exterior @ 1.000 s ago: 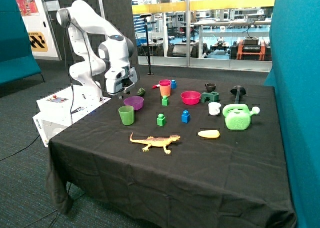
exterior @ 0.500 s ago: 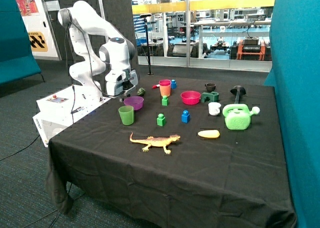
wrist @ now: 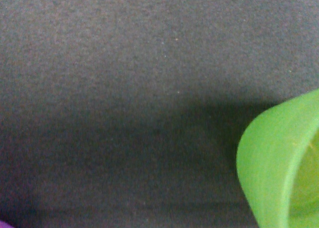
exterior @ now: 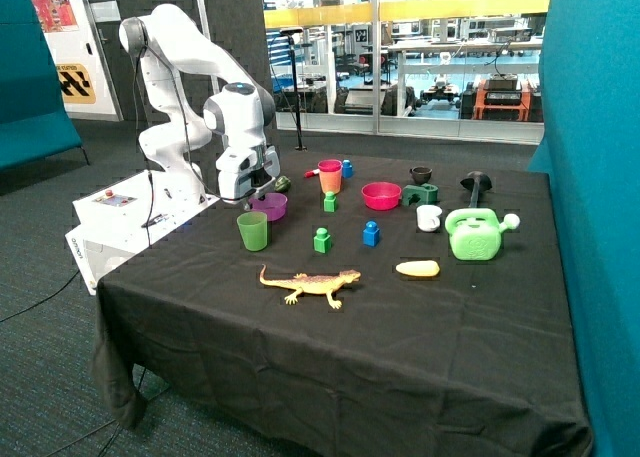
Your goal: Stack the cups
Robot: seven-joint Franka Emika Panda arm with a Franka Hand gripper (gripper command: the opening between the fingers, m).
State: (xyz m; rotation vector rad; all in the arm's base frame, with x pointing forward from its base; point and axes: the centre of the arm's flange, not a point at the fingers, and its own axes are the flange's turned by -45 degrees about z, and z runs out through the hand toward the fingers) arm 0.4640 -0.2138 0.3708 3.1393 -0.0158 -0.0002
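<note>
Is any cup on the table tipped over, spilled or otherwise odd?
Nothing stands out. The green cup stands upright by the purple bowl; the pink cup sits upright, nested in a yellowish one. The gripper hangs above the green cup and the purple bowl.

The gripper hangs low over the black tablecloth, just above and behind the green cup, with the purple bowl close beside it. Bare cloth lies open on the cup's side toward the table edge. The stacked pink-and-orange cups stand farther back; green blocks, a blue block and the toy lizard crowd the middle.
</note>
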